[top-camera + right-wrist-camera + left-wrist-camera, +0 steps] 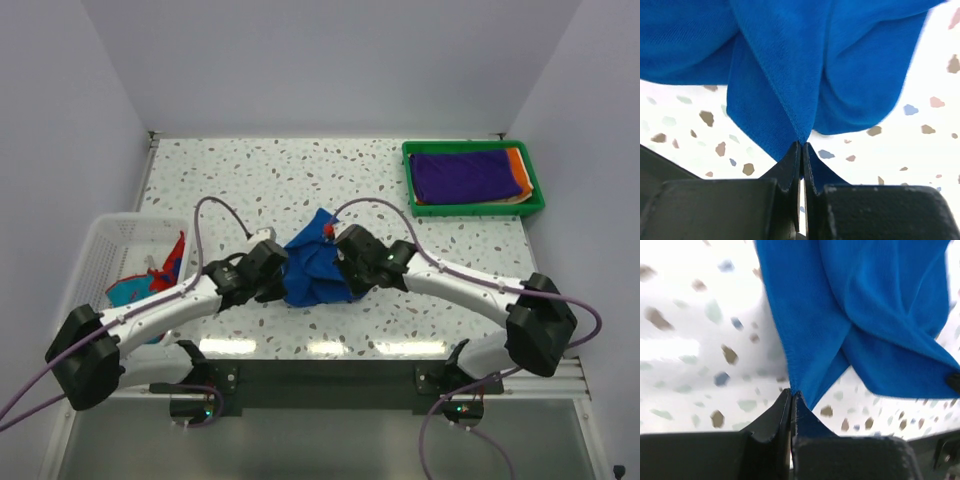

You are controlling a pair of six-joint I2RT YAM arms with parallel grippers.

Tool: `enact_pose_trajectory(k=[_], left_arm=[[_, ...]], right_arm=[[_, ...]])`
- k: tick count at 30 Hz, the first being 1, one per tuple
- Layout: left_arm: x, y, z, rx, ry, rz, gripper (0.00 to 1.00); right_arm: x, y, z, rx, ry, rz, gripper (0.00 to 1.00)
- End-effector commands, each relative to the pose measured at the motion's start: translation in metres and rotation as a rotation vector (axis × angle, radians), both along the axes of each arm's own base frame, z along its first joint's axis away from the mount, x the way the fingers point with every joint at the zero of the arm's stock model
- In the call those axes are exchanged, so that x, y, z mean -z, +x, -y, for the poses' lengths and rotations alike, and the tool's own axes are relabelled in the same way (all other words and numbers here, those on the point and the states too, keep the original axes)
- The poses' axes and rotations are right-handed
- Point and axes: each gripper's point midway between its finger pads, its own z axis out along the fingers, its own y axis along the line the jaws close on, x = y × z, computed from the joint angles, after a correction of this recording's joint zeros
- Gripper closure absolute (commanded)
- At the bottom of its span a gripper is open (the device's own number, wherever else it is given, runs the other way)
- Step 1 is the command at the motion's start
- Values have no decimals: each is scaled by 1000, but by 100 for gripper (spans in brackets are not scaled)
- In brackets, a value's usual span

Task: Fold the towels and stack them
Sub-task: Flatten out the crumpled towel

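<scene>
Top external view: bright blue soft cloth towel [315,268] bunched in a crumpled heap near the middle of the speckled white worktop [250,180], closer to the near edge. Left claw [280,288] meets the heap's left side, right claw [342,268] its right side; both arms reach inward from their bases. Finger state not readable from this height. Green plastic tray [475,208] at the far right corner holds a flat, folded dark purple towel [465,175] lying over an orange cloth [517,165] that shows along its right edge. White mesh basket [110,235] at the left edge of the worktop holds a jumble of red and teal patterned cloths [160,275]. Left wrist view: the left claw's two dark fingers are pressed together on a corner of the blue towel, the fabric rising from the pinch and spreading into folds, speckled surface behind it. Right wrist view: the right claw's fingers are likewise squeezed together on a hemmed edge of the same blue towel, stitching visible along the gripped fold, cloth draping to both sides above the worktop.
</scene>
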Motion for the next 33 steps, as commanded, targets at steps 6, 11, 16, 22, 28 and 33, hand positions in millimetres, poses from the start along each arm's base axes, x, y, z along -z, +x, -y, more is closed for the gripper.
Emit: enact_pose_trajectory(k=[6,11,16,22,28,33], left_arm=[[-107,97,-43,-101,-63,235,100],[-167,152,-42,-73,-138,309,100],[-280,194,-62,-113,-249,505,100],[-417,173,-55,20,-365,827,100],[-479,107,-58,136,-443,1074,100],[-499,48,-61,223,-491,1199,100]], right_arm=[[-96,81,36,257,427,-73,100],[-165,127,34,283,658,-72,100],[-257,167,59,312,895,49,100],[-354,164,76,221,978,276,100],[-397,122,83,137,962,408,100],[-418,75,92,93,940,506,100]])
